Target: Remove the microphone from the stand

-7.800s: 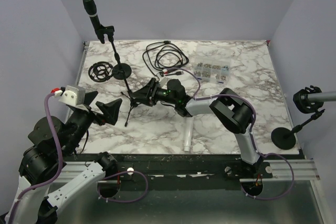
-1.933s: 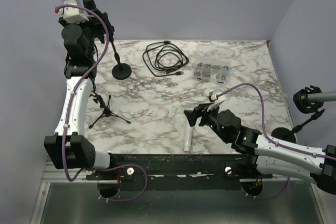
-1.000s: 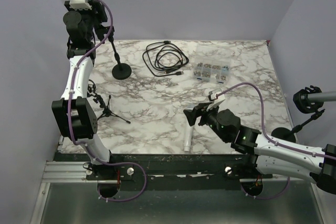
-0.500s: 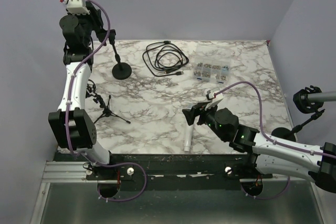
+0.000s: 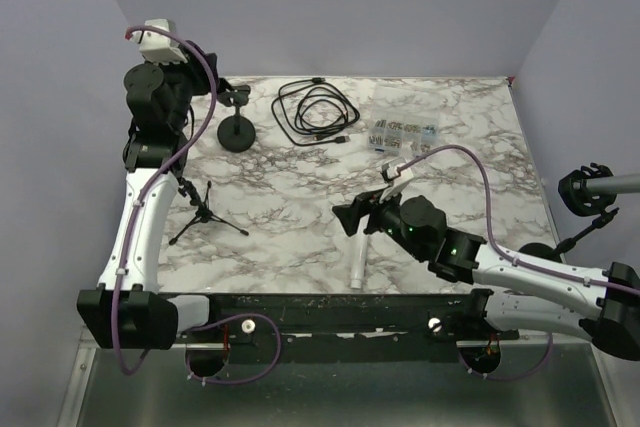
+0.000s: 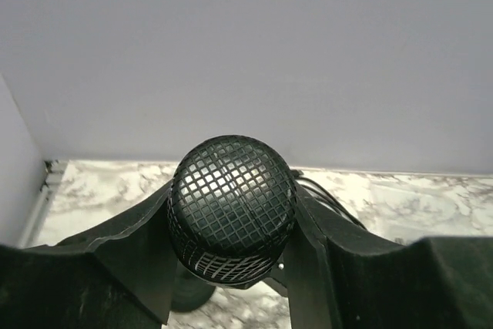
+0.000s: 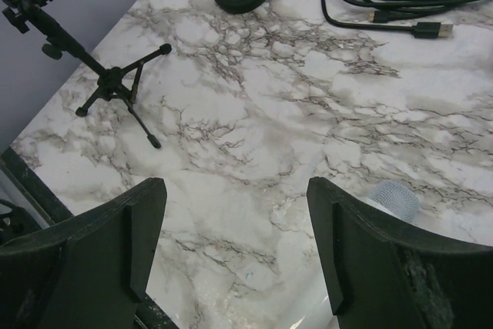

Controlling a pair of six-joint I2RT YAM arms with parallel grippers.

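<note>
Left wrist view looks straight at the round mesh head of the mic. It points at the lens, so the long axis runs away from the camera and down toward the table, and the body is hidden behind the head. The left gripper pinches it, one dark finger pressed on each side just under the grille. A dark round shape sits below the head, partly covered by it.

In the top view the left arm reaches high over the far left corner of the table, close to the wall. The mic is lost against the dark wrist there. The stand has its round base on the marble just right of that arm, and its clip end is near the gripper. I cannot tell whether the mic is still seated in the clip.

A coiled cable lies right of the base, with a clear parts box further right. A small tripod stands near the left edge, below the arm.

The right gripper is held well above the near middle of the table, with its fingers spread wide around nothing. A white mic lies on the marble below it.
</note>
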